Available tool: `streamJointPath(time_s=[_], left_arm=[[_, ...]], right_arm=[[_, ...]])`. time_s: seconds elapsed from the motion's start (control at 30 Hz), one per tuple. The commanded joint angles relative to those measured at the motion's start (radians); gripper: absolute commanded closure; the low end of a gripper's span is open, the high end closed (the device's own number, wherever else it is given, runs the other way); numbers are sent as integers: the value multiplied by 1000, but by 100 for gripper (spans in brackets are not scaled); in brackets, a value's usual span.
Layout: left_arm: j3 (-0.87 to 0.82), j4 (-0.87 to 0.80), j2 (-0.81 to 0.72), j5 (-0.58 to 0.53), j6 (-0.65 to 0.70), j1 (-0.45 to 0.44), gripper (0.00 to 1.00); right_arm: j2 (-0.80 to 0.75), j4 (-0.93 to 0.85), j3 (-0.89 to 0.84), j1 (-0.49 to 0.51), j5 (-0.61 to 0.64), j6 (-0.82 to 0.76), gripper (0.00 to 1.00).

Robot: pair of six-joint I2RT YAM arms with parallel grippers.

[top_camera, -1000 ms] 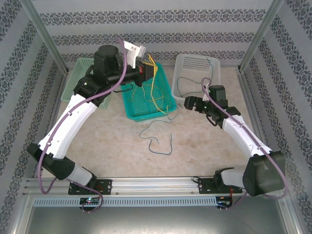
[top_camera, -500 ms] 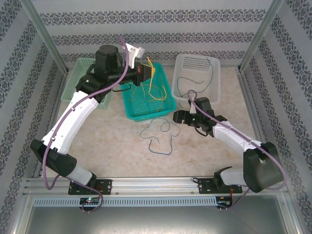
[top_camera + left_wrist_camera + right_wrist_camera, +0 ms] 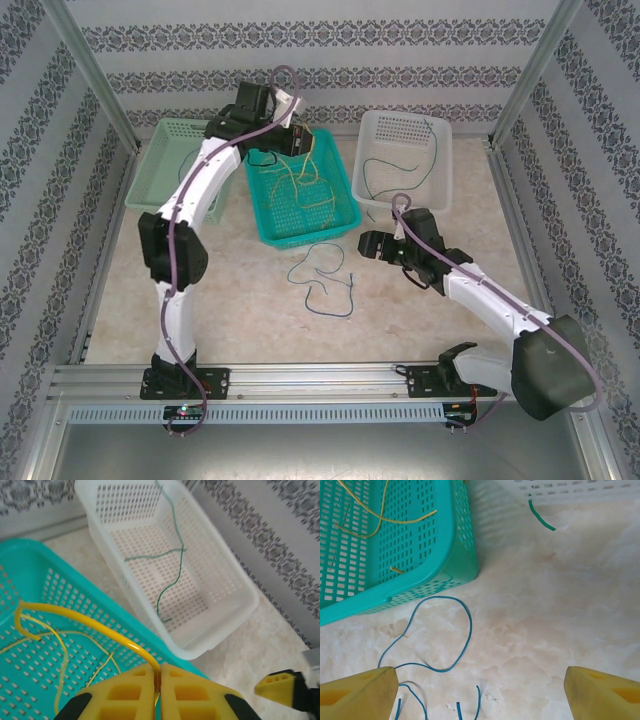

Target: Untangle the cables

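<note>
Fingertips of left claw are pinched shut on thin yellow curly wire, which arcs ahead-left over teal perforated plastic basket. Thin green wire lies in white plastic basket ahead-right. Right claw is spread wide and holds nothing. Thin blue wire loops on tabletop just ahead of it.

One pale green basket, one teal basket, one white basket.

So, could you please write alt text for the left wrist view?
The left gripper, jaws shut, pinches a yellow cable arching over the teal basket; beside it, a white basket holds a thin green cable.
</note>
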Motion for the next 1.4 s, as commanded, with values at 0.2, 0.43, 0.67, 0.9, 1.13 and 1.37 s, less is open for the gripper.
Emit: streamJointPath(time_s=[0.2,0.43,0.67,0.9,1.13,1.37], left_arm=[[4,-152,56,-48,28,20,26],[-216,33,-190,-206,27,-8,0],[-470,166,-423,-422,-2,-25,0],[-675,231,-569,-426,-76,-25,0],[-902,284,-711,-412,-120,-25,0],[-1000,301,-780,-402,-130,-25,0]], right_arm=[[-62,-95,-2,11,64,21,20],[-6,-127,56,106,150,42,24],[77,-96,88,215,226,110,28],[216,-168,174,309,230,87,28],[220,-164,168,362,148,214,29],[196,-220,186,423,133,205,28]])
